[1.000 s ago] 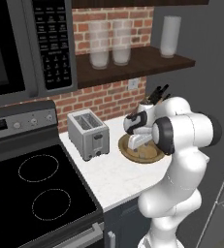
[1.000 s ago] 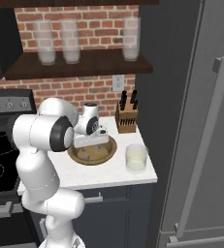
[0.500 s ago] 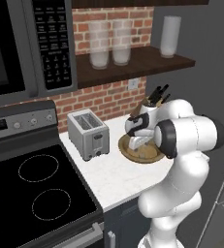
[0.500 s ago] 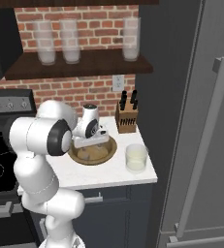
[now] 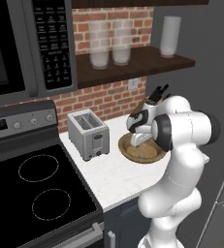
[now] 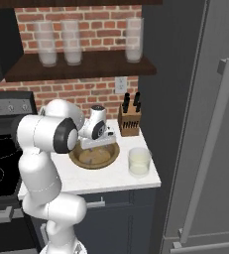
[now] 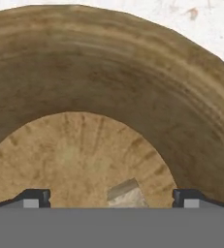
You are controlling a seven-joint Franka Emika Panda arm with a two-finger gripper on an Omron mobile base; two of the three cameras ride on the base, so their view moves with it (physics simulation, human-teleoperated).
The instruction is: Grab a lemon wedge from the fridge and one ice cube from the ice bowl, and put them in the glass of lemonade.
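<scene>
The ice bowl [image 6: 80,159], a wide brown wooden bowl, sits on the white counter [image 6: 111,176]. My gripper [image 6: 98,144] hangs open just inside it, pointing down. In the hand view the bowl's wall [image 7: 133,82] curves overhead, and one pale ice cube [image 7: 125,193] lies on the bowl floor between my two fingertips [image 7: 34,197], nearer the right one and touching neither. The glass of lemonade [image 6: 139,161] stands on the counter to the right of the bowl. The fridge [image 6: 205,99] rises at the right with its door shut. The lemon wedge is out of view.
A silver toaster [image 5: 88,133] stands left of the bowl [image 5: 152,156], with the black stove [image 5: 36,189] beyond it. A knife block [image 6: 130,122] sits against the brick wall behind the bowl. Frosted glasses [image 6: 134,39] line the shelf above.
My gripper has risen a little and shifted to the right. Its jaws stay wide. Nothing else has moved.
</scene>
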